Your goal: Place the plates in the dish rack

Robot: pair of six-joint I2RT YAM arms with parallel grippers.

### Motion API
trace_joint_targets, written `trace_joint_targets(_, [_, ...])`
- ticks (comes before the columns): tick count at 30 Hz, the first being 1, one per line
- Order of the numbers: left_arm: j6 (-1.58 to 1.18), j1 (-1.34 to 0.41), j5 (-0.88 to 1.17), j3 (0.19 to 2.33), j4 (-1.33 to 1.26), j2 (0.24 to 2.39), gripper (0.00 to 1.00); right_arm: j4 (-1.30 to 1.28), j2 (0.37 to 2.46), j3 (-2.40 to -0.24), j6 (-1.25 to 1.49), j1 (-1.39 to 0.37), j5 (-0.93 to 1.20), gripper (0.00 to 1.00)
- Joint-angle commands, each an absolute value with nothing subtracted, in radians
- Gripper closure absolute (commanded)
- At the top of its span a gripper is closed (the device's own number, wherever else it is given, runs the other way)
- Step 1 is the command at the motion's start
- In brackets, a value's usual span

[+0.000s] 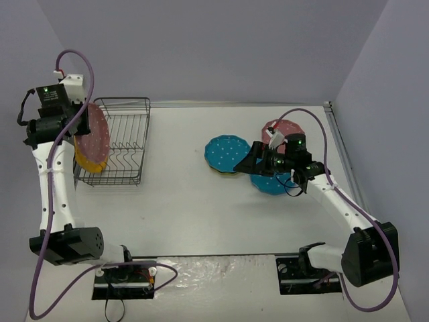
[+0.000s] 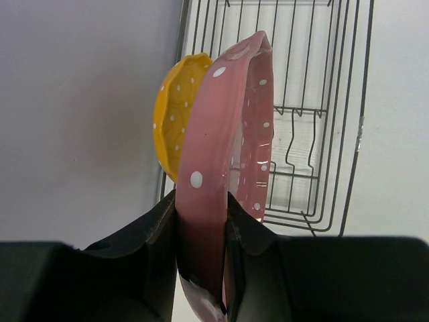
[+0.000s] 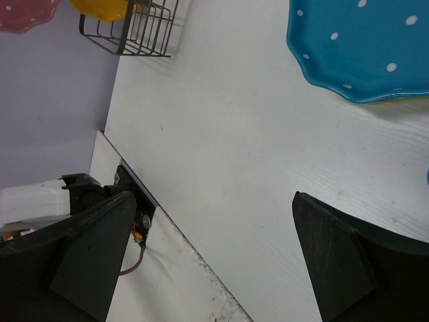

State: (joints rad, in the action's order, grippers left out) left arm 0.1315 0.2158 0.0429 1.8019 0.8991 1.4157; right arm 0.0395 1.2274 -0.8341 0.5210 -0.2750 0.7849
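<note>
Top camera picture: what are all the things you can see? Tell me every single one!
Teal plates: 2, teal-blue with white dots, lying flat right of centre.
Pink plates: 2, pink with white dots, one on edge in the left gripper over the rack, one flat at the far right.
Yellow plates: 2, one with white dots, on edge at the rack's left end, one mostly hidden under the left teal plate.
Dish rack: 1, dark wire, far left of the table.
Table: 1, white.
Left gripper: 1, black, shut on a pink plate.
Right gripper: 1, black, open beside the teal plates.
</note>
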Motion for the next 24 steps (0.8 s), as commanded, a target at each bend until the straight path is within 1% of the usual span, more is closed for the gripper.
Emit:
trace_joint_targets(1, [0.23,0.212,-0.035,1.834,0.718,1.431,1.0,0.066,1.199,-0.87,0.502,-0.306,0.784,0.0])
trace_joint_targets(5, [0.267,0.21,-0.08,1.83,0.681,1.466,1.0,0.064,1.2,-0.868,0.499,-0.308,0.777,0.0])
trace_joint_targets(11, [0.292,0.21,-0.094,1.825,0.642,1.518,1.0,0.063,1.205,-0.877,0.499,-0.306,0.763,0.0])
trace_joint_targets(24, [0.333,0.195,-0.16,1.701,0.529,1.531,1.0,0.061,1.204,-0.876,0.502,-0.293,0.769,0.0])
